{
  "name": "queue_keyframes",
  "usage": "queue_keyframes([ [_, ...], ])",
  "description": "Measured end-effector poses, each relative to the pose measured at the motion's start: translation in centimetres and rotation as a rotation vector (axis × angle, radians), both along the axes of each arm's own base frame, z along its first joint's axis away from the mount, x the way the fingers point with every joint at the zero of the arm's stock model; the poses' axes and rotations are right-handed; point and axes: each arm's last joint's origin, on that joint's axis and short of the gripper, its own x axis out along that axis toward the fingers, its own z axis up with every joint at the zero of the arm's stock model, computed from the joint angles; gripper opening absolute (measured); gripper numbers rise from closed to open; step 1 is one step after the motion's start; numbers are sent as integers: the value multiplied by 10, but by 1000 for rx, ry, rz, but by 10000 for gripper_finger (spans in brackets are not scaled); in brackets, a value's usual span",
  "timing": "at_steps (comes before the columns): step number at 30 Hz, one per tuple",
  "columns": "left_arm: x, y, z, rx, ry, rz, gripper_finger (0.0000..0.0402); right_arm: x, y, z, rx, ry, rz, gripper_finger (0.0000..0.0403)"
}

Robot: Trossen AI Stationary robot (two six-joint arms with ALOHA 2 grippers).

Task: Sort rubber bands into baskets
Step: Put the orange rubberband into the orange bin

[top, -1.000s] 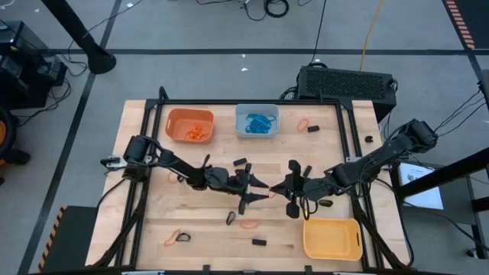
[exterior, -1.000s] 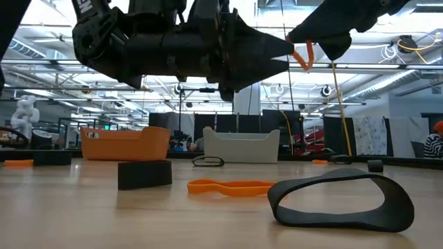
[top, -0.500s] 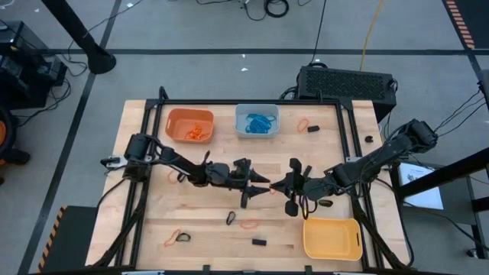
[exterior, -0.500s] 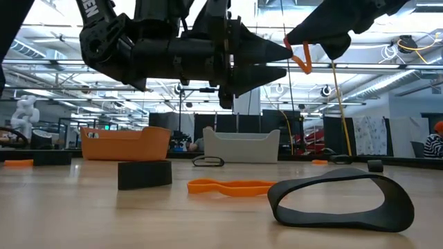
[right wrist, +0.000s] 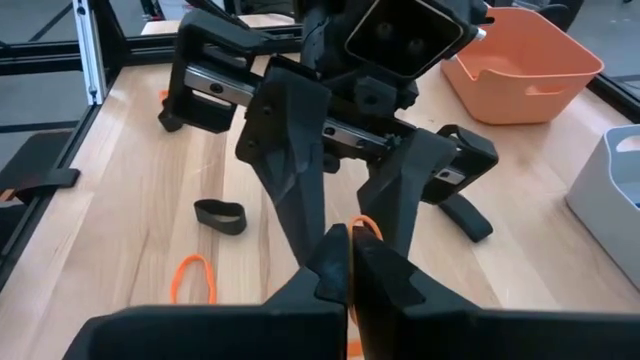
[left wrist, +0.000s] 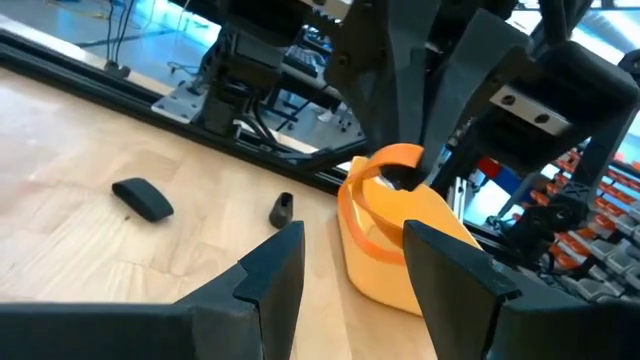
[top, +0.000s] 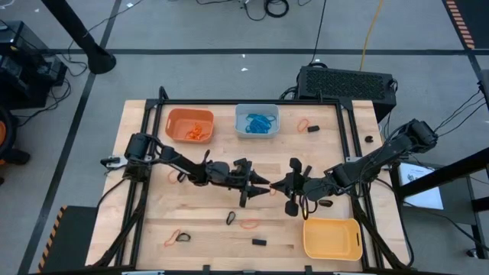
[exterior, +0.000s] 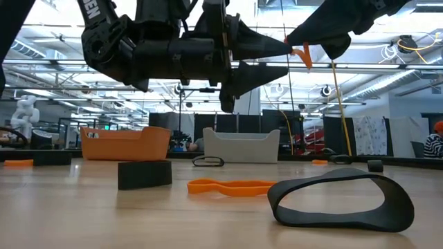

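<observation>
Two grippers meet tip to tip above the middle of the table, the right gripper clenched on an orange rubber band held in the air, the left gripper partly open, its fingers either side of that band.

orange rubber band aloft, bands scattered, baskets upright

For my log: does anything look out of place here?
Only one oddity: an orange band hangs in mid-air, pinched in the shut right gripper, just ahead of the open left gripper.
</observation>
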Motion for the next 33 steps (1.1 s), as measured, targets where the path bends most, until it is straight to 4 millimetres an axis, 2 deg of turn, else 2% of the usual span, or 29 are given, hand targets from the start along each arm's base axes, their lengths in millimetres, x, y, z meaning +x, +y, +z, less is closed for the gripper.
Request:
queue_keyframes([
  [12,0,-1,2,-43,-13,-72,178,0,-1,-1,-16,5,-20,0],
  [33,1,9,0,-67,14,-28,178,4,-11,1,-20,-16,-75,0],
])
